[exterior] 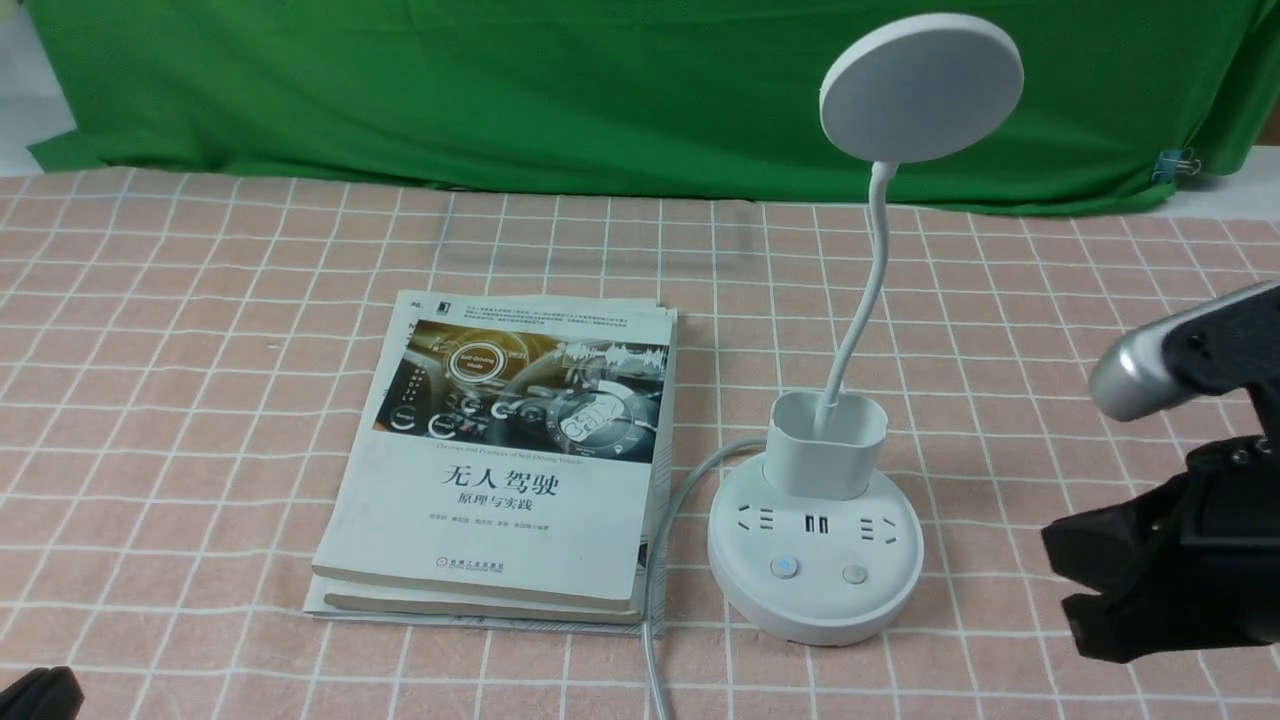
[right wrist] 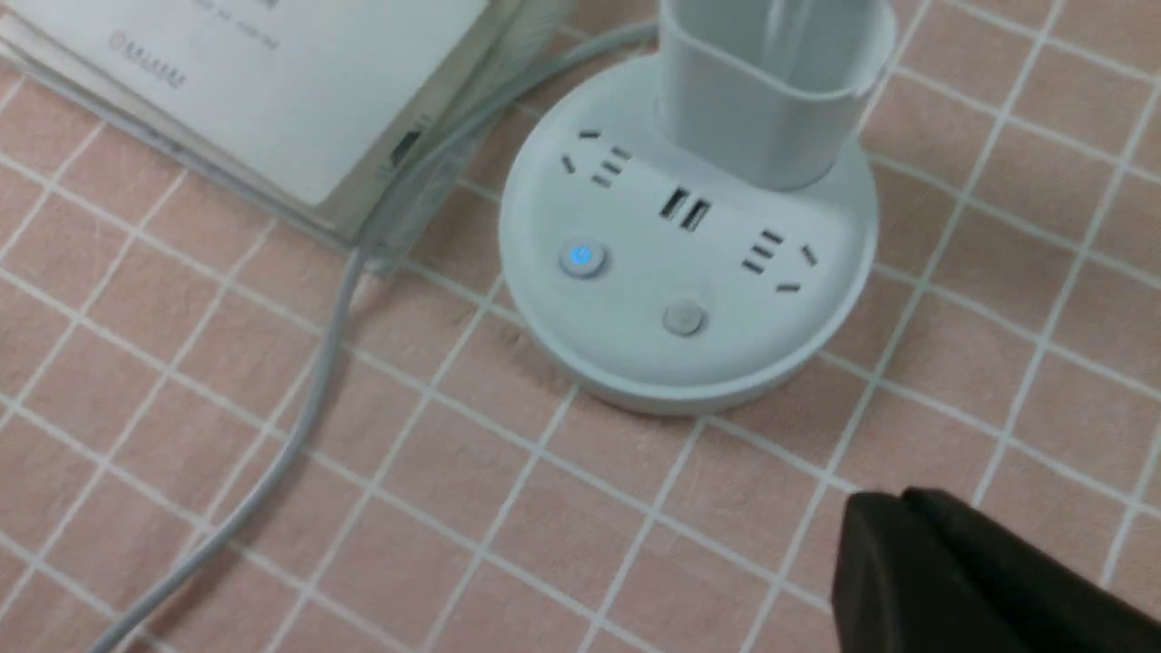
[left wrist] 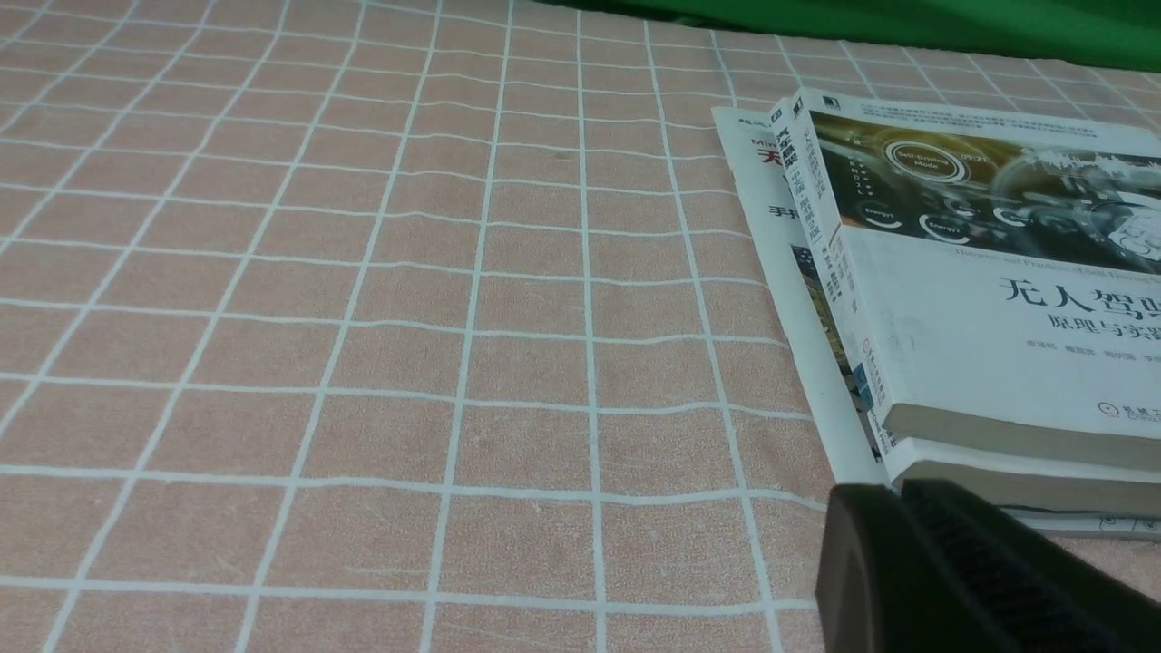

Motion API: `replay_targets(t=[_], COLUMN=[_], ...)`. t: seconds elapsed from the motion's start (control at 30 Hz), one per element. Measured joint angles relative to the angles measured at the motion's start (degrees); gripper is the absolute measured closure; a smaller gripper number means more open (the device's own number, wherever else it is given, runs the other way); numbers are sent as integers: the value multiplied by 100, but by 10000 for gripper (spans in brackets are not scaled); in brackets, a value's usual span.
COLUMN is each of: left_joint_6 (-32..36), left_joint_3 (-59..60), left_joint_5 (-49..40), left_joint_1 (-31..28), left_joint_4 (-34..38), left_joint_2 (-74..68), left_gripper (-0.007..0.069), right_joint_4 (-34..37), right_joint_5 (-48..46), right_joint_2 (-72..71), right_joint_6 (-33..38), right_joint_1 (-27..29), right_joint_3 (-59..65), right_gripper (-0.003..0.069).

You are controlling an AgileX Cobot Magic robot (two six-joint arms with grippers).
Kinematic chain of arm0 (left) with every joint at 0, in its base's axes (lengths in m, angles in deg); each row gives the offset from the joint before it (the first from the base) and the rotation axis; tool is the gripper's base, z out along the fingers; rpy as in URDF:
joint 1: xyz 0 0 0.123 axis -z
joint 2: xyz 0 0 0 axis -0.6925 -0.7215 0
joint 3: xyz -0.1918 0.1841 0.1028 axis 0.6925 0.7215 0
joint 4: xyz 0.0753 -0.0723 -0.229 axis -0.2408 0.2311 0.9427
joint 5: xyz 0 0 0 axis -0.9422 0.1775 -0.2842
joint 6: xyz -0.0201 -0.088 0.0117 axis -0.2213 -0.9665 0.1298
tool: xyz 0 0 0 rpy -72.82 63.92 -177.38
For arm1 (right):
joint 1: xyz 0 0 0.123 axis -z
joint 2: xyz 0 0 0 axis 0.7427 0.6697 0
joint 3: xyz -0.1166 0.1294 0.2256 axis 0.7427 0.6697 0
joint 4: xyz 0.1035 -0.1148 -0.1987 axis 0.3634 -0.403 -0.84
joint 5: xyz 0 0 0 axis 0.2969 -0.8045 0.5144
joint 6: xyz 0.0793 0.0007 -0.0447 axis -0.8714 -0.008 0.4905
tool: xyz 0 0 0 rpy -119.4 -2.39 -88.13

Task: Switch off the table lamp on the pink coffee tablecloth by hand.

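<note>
The white table lamp (exterior: 815, 560) stands on the pink grid tablecloth (exterior: 200, 400), right of centre, with its disc head (exterior: 920, 85) raised on a thin neck above the cup holder (exterior: 825, 445). Its round base (right wrist: 689, 272) carries sockets, a blue-lit button (right wrist: 582, 258) and a grey button (right wrist: 683, 318). My right gripper (exterior: 1075, 580) hovers to the right of the base, apart from it; in the right wrist view its tip (right wrist: 898, 508) is shut and empty. My left gripper (left wrist: 871, 494) is shut and empty, low at the near left (exterior: 35, 695).
A stack of white books (exterior: 510, 460) lies just left of the lamp and shows in the left wrist view (left wrist: 980, 290). The lamp's grey cord (exterior: 655, 600) runs between books and base toward the near edge. A green backdrop cloth (exterior: 500, 90) hangs behind.
</note>
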Motion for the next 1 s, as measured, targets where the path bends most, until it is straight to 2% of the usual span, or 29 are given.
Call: replay_targets(t=[0.07,0.1,0.2,0.27,0.37,0.47,0.7,0.87,1.0], left_joint_6=[0,0,0,0,0,0,0,0,0], left_joint_3=[0,0,0,0,0,0,0,0,0], left_joint_5=[0,0,0,0,0,0,0,-2,-2], left_joint_1=[0,0,0,0,0,0,0,0,0], left_joint_4=[0,0,-10,-10,-10,-10,-16,-16,-16], left_joint_2=[0,0,0,0,0,0,0,0,0], left_gripper=[618,618,618,618,618,618,618,618,618], right_joint_4=[-40,-99,-99,-99,-99,-99,-99,-99,-99], right_joint_5=[269,801,1314,1980,2296,2356,1977,1474,1427], right_joint_2=[-299,-767,-1308,-2245,-3278,-4009,-5247,-5419,-5426], right_joint_6=[0,0,0,0,11,167,463,501,501], right_joint_1=[195,545,984,1549,2092,2391,2613,2621,2621], right_joint_3=[300,939,1594,2588,3439,3867,3984,3984,3984], right_gripper=[624,623,623,623,623,623,623,623,623])
